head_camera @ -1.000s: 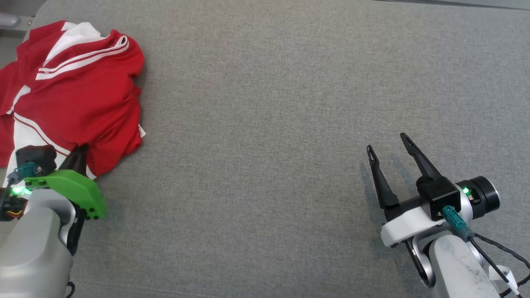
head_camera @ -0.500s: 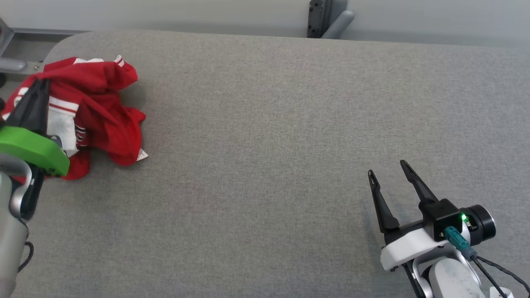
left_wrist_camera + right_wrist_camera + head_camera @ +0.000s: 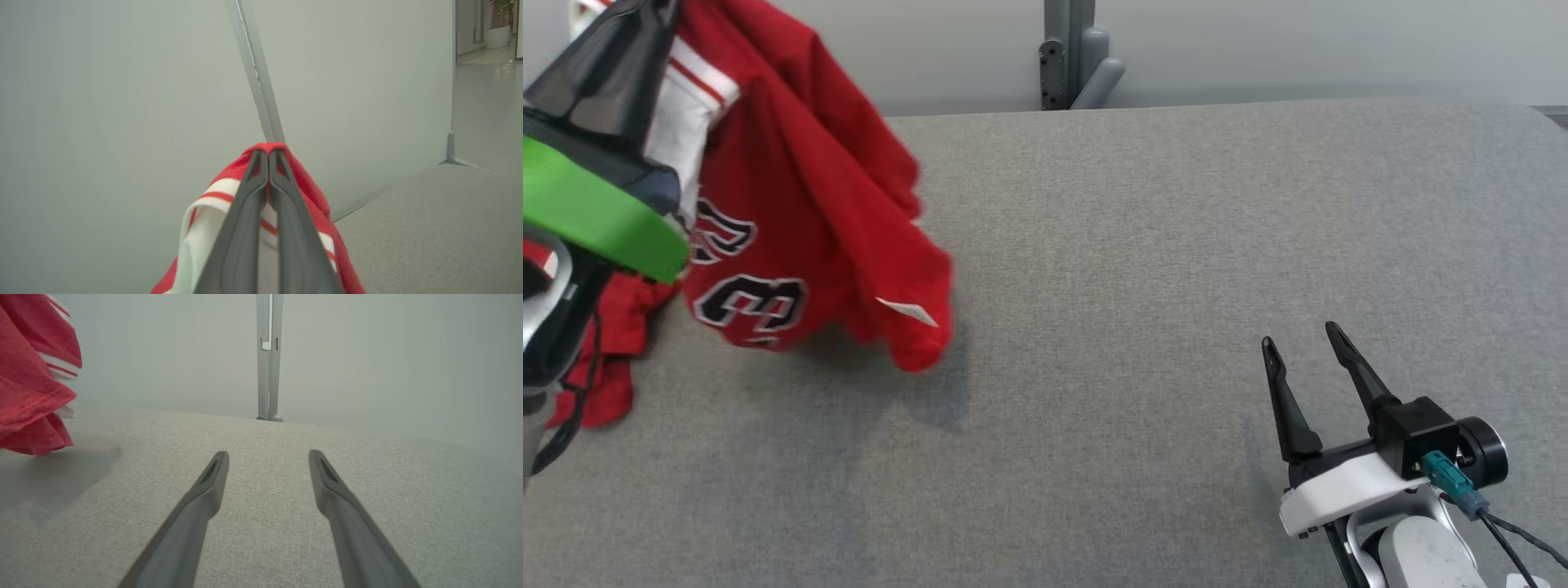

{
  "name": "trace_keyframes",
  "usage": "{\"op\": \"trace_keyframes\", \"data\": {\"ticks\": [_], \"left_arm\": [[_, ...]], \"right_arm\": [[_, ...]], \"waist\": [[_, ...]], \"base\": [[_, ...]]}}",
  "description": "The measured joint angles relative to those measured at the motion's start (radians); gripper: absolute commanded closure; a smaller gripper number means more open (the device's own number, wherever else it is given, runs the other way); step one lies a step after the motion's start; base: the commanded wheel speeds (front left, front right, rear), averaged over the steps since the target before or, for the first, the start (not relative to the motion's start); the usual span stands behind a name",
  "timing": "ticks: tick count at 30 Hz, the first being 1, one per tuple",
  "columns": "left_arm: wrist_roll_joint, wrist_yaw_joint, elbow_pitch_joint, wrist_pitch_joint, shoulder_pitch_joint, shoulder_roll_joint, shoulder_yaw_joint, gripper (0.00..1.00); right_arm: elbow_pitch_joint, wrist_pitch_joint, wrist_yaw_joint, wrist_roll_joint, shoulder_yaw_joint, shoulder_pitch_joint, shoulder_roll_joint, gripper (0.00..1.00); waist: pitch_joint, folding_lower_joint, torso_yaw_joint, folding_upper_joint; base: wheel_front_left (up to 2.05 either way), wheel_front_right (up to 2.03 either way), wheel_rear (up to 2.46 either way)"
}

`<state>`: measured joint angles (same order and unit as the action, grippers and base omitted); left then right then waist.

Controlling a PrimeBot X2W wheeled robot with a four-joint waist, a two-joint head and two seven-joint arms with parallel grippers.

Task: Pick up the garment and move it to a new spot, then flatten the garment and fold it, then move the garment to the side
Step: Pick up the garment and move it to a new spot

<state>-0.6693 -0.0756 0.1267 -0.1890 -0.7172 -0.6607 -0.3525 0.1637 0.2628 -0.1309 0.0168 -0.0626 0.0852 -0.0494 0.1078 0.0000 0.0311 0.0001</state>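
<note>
The garment [image 3: 800,212] is a red jersey with white panels and black numerals, hanging in the air above the left part of the grey table [image 3: 1176,245]. My left gripper [image 3: 645,8] is raised at the upper left and shut on the garment's top edge; in the left wrist view its fingers [image 3: 267,157] pinch red and white cloth [image 3: 204,220]. The garment's lower hem hangs near the surface and casts a shadow. My right gripper [image 3: 1308,341] is open near the table's lower right, nothing between its fingers. The garment [image 3: 32,384] shows at the left edge of the right wrist view.
A grey metal post [image 3: 1068,53] stands behind the table's far edge, against a pale wall [image 3: 1298,41]. In the right wrist view the post [image 3: 267,355] rises straight ahead. Grey tabletop stretches between the hanging garment and the right gripper.
My left gripper has lifted the garment off the table and carried it up and rightward; it now hangs unfurled. The head camera has shifted too. The right gripper has moved a little and stays open.
</note>
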Motion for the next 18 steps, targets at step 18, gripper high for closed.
{"op": "trace_keyframes", "data": {"ticks": [18], "left_arm": [[-0.011,0.049,0.08,-0.118,0.011,0.221,-0.258,1.0]], "right_arm": [[-0.013,0.0,0.0,0.044,0.001,0.018,0.0,0.0]], "waist": [[0.018,0.0,-0.165,0.0]], "base": [[0.0,0.0,0.0]]}}
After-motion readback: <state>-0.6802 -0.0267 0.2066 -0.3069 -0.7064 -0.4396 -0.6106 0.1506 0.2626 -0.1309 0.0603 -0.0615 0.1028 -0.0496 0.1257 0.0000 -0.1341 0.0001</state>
